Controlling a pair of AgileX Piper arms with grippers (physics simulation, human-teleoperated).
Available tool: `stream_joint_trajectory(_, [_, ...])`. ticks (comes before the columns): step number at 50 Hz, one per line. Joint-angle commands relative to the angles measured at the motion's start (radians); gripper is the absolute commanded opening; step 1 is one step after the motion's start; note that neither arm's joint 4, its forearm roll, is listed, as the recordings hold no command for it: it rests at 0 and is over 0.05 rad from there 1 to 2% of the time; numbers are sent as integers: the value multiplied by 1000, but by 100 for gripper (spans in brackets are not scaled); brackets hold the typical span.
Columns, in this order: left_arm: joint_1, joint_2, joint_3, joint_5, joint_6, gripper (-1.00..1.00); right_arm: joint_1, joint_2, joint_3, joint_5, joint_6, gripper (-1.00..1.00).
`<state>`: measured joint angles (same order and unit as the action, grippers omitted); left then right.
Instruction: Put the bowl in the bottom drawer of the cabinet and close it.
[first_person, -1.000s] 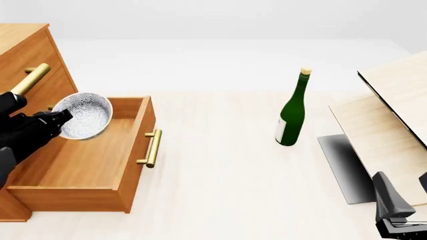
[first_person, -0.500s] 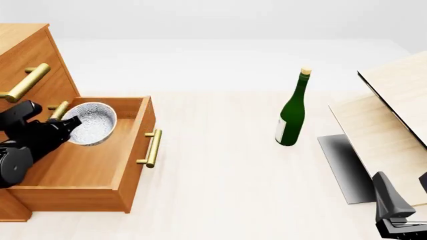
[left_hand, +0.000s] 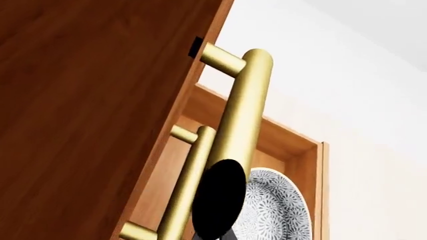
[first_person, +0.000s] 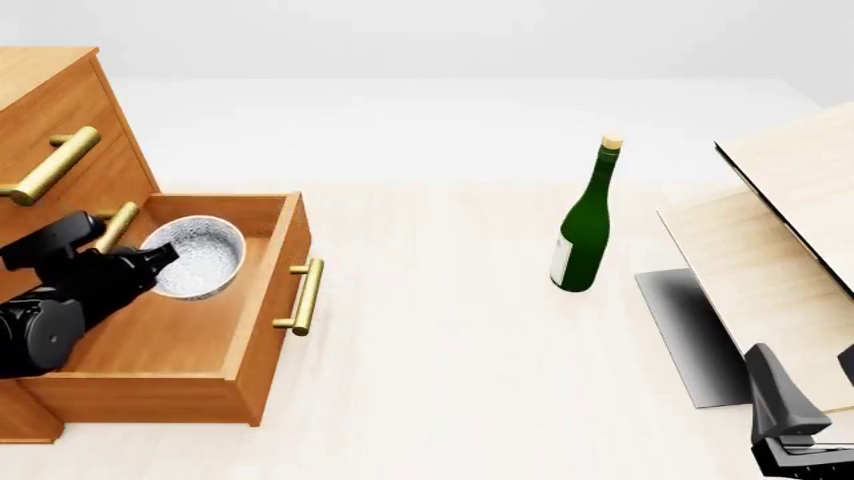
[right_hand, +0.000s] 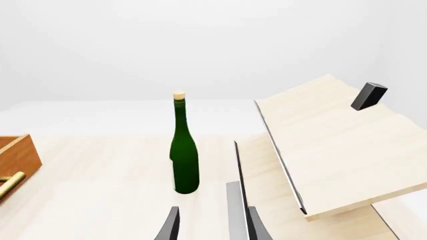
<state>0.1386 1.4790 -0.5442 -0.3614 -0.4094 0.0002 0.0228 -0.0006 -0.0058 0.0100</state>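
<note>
Front view: left gripper (first_person: 158, 256) fingers pinch the near rim of the bowl (first_person: 198, 256), held over the open bottom drawer (first_person: 187, 345) of the cabinet (first_person: 54, 120). Bowl tilted, mouth facing up and toward the camera; just ahead of the fingers, above the drawer's back half, floor contact unclear. Right gripper (right_hand: 212, 225) low at the near table (first_person: 441, 330) edge, fingers parted, empty. Green bottle (right_hand: 184, 150) upright, well ahead of those fingers; pale boards (right_hand: 327, 145) beside it.
</note>
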Motion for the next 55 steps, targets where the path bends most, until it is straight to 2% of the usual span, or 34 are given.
stream_joint_trajectory(1, [-5, 7, 4, 3, 14, -100, -2, -10, 0, 5, -3, 100])
stream_joint_trajectory(55, [24, 93, 21, -48, 37, -100, -2, -10, 0, 5, -3, 100])
